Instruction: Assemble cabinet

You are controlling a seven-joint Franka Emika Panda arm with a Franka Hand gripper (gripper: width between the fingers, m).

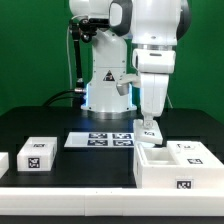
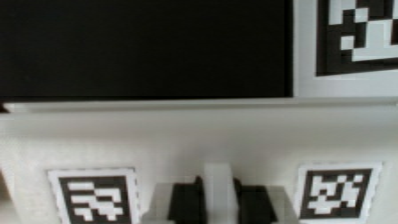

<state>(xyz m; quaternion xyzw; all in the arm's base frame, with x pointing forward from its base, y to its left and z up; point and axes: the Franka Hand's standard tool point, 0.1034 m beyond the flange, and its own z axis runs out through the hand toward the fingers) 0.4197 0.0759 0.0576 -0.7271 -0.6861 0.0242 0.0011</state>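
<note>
Catching the Franka arm mid-assembly, exterior view first: gripper (image 1: 148,120) low over the counter's middle, just behind the cabinet (image 1: 178,165). Places that cabinet along the counter's near edge, toward the corner on the exterior view's right. Shows a large white open-topped box, thin-walled, split into compartments, with black-and-white tags on its front and upper faces. Finds a small tagged white piece (image 1: 150,130) directly under the fingertips, touching or just beside the cabinet's far corner; cannot tell which. Takes in the marker board (image 1: 100,138) nearer the far edge and a white tagged block (image 1: 38,153) toward the near corner on the exterior view's left.

Turning to the wrist view: a blurred white panel (image 2: 196,140) bearing two tags, with dark fingers (image 2: 182,203) set narrowly either side of a thin white rib. They are pinched on that rib.

Judging the cabinet by looks: light for its bulk, rigid, smooth and probably slippery. Too broad to span, so best pinched squarely on one upright wall.
</note>
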